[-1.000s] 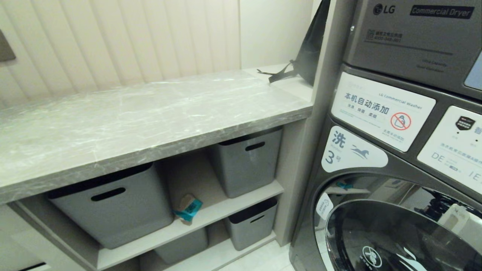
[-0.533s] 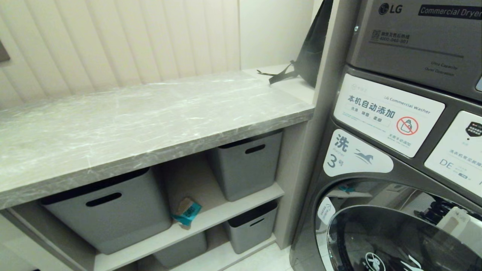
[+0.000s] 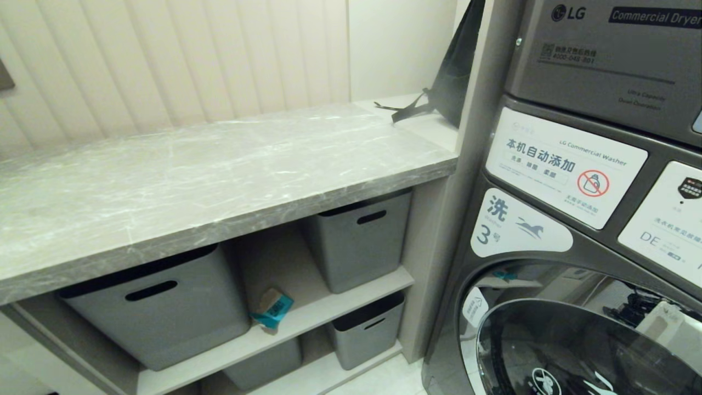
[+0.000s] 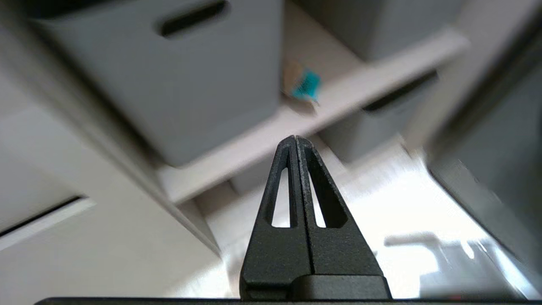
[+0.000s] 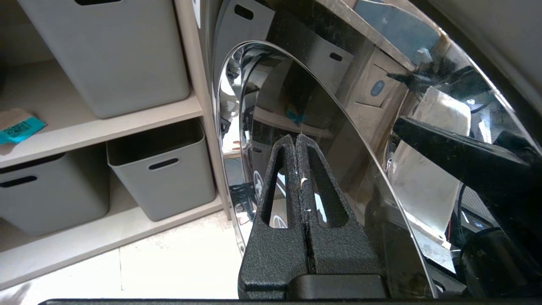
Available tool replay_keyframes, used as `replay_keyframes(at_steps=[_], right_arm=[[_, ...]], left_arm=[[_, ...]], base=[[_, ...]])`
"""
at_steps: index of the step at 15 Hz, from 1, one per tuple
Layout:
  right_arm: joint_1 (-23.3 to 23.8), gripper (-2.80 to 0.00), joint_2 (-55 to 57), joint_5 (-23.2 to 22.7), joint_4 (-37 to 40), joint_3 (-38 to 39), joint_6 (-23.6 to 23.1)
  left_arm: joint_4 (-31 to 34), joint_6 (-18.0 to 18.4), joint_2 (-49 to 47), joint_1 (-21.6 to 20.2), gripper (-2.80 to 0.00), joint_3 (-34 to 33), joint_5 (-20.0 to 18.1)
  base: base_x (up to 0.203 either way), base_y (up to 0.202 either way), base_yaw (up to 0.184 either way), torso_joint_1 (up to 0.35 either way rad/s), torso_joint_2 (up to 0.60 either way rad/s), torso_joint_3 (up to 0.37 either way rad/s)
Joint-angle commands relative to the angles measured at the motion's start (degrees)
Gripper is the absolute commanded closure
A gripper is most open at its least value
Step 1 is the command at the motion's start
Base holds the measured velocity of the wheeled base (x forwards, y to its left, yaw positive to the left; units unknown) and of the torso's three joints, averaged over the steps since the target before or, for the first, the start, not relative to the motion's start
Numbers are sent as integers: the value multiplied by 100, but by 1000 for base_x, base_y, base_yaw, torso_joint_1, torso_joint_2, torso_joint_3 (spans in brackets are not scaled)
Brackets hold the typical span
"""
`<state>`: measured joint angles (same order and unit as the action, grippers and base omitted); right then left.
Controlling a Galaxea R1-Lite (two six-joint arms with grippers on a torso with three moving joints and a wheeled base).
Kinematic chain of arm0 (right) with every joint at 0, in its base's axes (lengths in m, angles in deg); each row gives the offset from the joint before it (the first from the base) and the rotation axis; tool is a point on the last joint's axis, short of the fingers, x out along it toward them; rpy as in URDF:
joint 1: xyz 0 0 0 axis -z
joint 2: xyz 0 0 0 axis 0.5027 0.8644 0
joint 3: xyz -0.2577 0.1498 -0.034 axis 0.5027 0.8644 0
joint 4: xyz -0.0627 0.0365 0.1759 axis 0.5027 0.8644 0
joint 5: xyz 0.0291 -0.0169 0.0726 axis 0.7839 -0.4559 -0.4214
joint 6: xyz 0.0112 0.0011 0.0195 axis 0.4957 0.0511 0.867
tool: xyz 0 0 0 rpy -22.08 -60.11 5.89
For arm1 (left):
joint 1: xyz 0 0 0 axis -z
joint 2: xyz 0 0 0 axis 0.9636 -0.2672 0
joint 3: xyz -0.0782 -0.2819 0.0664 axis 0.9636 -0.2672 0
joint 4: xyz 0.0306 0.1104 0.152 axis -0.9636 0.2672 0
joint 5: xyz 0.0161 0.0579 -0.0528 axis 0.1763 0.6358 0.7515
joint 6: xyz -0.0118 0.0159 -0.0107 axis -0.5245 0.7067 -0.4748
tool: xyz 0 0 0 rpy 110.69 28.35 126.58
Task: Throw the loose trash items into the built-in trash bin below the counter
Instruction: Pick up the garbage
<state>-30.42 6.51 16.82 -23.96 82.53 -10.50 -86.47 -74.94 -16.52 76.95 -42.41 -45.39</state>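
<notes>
One teal paper scrap (image 4: 305, 84), creased with a tan flap, is seen beyond the left gripper (image 4: 295, 137), whose fingers are pressed together; the right gripper (image 5: 295, 137) is likewise closed.

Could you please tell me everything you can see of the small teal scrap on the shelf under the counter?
The teal scrap is a small crumpled piece, seemingly paper: bright teal with dark print, plus a tan, cardboard-like part behind. It lies tilted on the pale upper shelf, in the gap between two grey tubs, near the shelf's front edge. No end effector touches it.
</notes>
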Motion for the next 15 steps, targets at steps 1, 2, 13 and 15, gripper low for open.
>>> replay_keyframes(at_steps=[1,2,13,15], right_arm=[[-2,0,-9,-2,0,0,-5],[-2,0,0,-2,0,0,-5],[-2,0,-8,-2,0,0,-5],[-2,0,0,-2,0,0,-5]], left_arm=[[-1042,-27,-2776,174,0,10,-156],[-1530,-22,-3717,281,0,47,-280],[-3892,-1247,-8224,1613,0,2516,-604],[-3202,-2456,-8249,2077,0,2896,246]], base=[[0,0,0,0,0,0],[0,0,0,0,0,0],[0,0,0,0,0,0],[0,0,0,0,0,0]])
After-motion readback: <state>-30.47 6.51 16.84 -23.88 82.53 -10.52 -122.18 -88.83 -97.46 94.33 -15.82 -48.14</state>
